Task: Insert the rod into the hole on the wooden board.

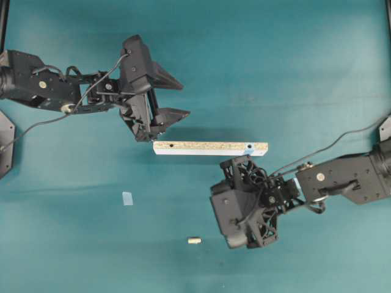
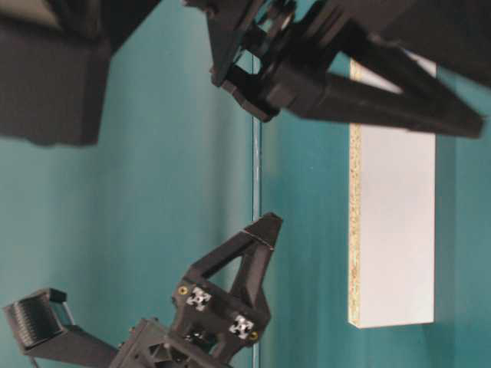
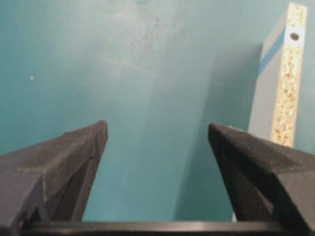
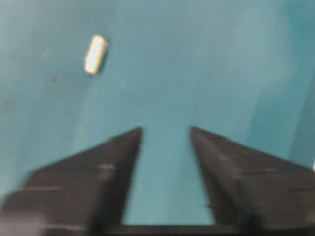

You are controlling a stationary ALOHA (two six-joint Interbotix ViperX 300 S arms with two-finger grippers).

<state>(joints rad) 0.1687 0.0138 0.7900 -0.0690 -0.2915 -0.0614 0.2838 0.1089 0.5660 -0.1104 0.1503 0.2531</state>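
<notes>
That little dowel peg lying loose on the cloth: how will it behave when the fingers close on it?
The rod is a short round cylinder lying on its side, so a nudge would probably roll it. It looks tiny and likely light, so it may skitter away. It appears rigid wood, unlikely to bend.

A cream-beige rod (image 1: pixel 194 240) and a speckled pale wooden board (image 1: pixel 208 146) lie on teal cloth (image 1: pixel 73 244).

You have one rod (image 1: pixel 194 240), one wooden board (image 1: pixel 210 148) with two holes, one at each end, one loose blue tape square (image 1: pixel 127 198), and two grippers, both open and empty.
</notes>
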